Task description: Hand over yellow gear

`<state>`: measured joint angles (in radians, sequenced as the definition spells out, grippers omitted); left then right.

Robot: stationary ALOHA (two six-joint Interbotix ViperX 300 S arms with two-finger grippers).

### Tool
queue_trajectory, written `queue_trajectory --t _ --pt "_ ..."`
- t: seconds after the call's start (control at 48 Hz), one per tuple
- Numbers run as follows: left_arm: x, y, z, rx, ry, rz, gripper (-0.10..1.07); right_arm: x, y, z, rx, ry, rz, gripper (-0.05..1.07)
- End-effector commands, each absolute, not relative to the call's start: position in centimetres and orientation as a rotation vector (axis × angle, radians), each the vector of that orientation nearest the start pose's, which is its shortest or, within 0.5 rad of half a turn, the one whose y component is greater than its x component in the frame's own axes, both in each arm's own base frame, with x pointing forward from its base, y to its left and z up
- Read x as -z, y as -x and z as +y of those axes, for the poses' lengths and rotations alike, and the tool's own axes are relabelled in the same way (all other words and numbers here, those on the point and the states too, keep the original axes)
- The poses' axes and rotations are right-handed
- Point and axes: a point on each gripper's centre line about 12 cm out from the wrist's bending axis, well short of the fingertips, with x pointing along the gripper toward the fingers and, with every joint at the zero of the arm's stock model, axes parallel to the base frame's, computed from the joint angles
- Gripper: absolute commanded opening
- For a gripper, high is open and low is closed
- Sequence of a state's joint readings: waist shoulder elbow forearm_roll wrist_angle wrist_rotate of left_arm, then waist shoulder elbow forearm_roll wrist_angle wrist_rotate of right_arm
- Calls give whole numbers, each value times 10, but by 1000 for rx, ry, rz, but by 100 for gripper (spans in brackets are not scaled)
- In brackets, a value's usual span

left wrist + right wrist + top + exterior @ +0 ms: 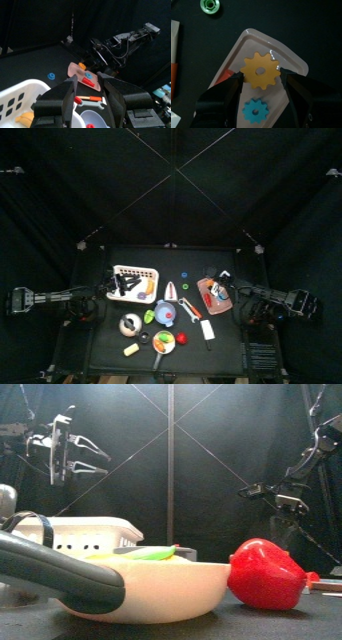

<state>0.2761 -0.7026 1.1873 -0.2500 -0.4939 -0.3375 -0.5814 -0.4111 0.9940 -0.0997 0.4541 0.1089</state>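
Note:
The yellow gear [261, 71] lies over the middle of a pink tray [288, 57], beside a blue gear [254, 111]. My right gripper [261, 75] has a jaw touching each side of the yellow gear and looks shut on it; I cannot tell whether the gear is lifted off the tray. In the top view the right gripper [221, 287] is over the tray [211, 294] at the table's right. My left gripper [87, 82] is open and empty, above the white basket's [131, 280] left side and pointing at the tray [85, 80]. It also shows in the top view [110, 288].
A cream bowl [147, 589] with a black handle [54, 572] and a red pepper [267, 574] stand at the table's front. A white cleaver [207, 330], a yellow block [131, 350] and a blue ring [183, 276] lie about. A green ring [211, 5] lies left of the tray.

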Motion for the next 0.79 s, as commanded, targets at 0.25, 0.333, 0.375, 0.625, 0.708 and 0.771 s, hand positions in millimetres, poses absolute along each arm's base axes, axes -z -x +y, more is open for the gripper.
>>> queue_trajectory --t 0.25,0.333,0.375,0.625,0.708,0.771 --pt "-282 -255 64 -310 655 -39 77 -203 -250 -114 406 -69 751 68" --pt "-282 -270 62 -302 680 -18 77 -217 -265 -103 351 -17 678 68" --pt "-280 -279 61 -306 698 -1 77 -222 -272 -98 326 1 650 68" --pt "-266 -324 65 -332 741 71 77 -239 -300 -80 234 56 537 68" --pt "-263 -338 65 -338 760 83 77 -237 -305 -79 223 72 535 68" --pt "-260 -347 66 -348 779 89 77 -234 -309 -80 216 85 544 68"
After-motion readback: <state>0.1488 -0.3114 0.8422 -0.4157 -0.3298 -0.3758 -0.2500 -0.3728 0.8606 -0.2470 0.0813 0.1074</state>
